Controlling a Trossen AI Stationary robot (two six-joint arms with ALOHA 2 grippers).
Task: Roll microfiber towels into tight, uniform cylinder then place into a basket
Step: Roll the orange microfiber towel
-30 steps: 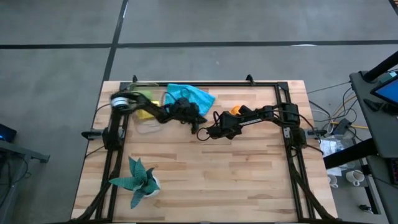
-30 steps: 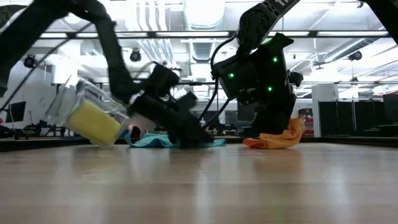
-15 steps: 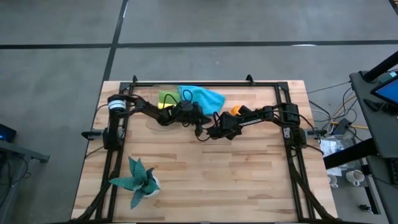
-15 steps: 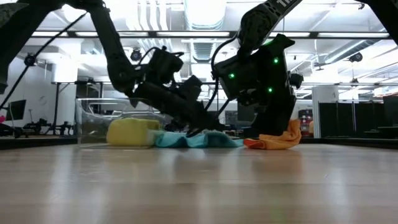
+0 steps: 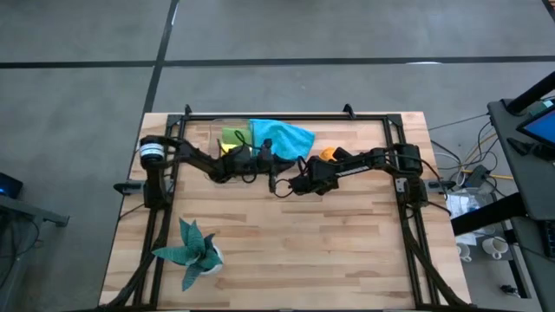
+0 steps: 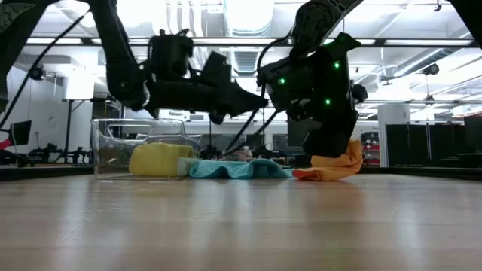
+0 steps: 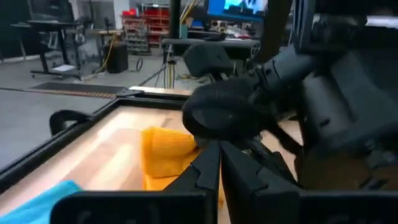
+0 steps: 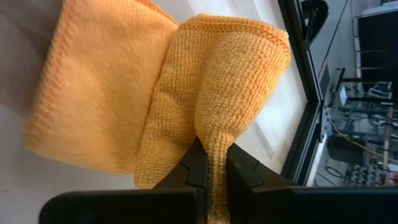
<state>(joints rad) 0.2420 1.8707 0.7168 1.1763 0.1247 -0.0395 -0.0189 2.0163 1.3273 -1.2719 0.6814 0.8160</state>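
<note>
The orange towel [image 8: 124,81] lies bunched on the table's far right part, with my right gripper [image 8: 211,163] shut on it. My left gripper [image 6: 260,96] hangs shut and level above the table and holds nothing. It points toward the right arm, over the near edge of the blue towel [image 5: 282,139], which lies crumpled at the far middle. The clear basket [image 6: 113,143] stands upright on its bottom to the blue towel's left. It holds a rolled yellow towel [image 6: 158,159] and a green towel [image 5: 231,135]. My right gripper pinches a raised fold of the orange towel [image 8: 212,140] between its two fingers. The fingers slant down at it from above. The fold is drawn up into a narrow neck at the fingers, and the rest of the towel [image 6: 331,172] lies on the table.
A black metal frame [image 5: 286,117] runs around the table's far and side edges. A teal spiky plant in a white pot [image 5: 192,251] stands at the near left. Bare wood fills the table's near half.
My left gripper has risen from beside the blue towel and tipped from slanting down to level, staying shut. The basket, tilted off the table a second ago, has come down and stands upright farther right, against the blue towel. My right gripper has kept still on the orange towel.
</note>
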